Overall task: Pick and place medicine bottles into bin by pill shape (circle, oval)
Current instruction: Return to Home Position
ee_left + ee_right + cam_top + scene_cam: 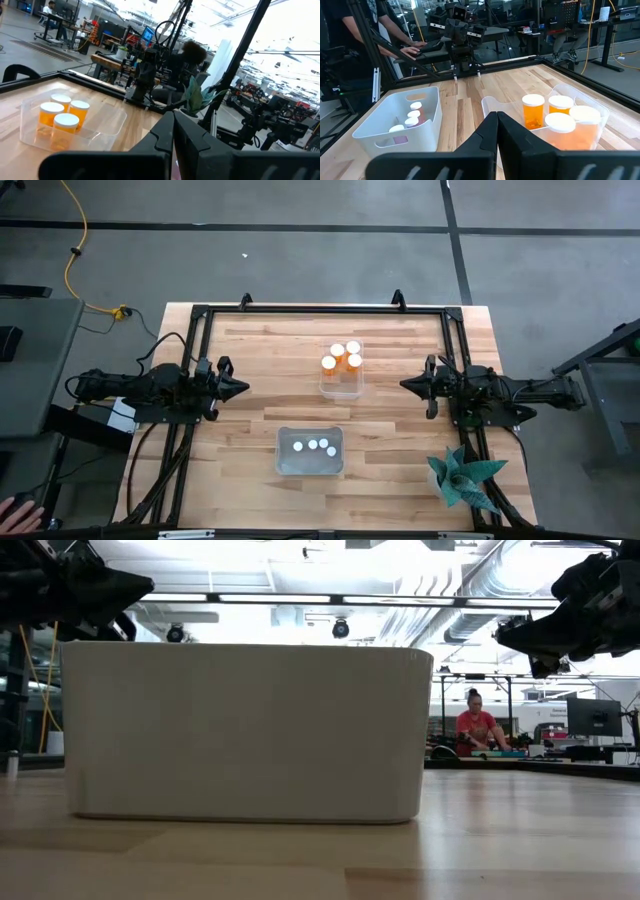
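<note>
1. Hands first: my left hand (243, 388) hangs over the table (260, 345) at the left-middle of the high frame, fingers pinched together on nothing.
2. My right hand (405, 384) faces it from the right-middle, fingers likewise pressed together and empty.
3. I see the orange medicine bottles (329, 363) standing clustered in the clear bin (340, 388) at upper centre, between the two hands.
4. The white-capped medicine bottles (313, 445) sit in the white bin (283, 463) at lower centre.
5. Both hands are well apart from either bin.
6. A green plant (462, 477) sits at lower right.
</note>
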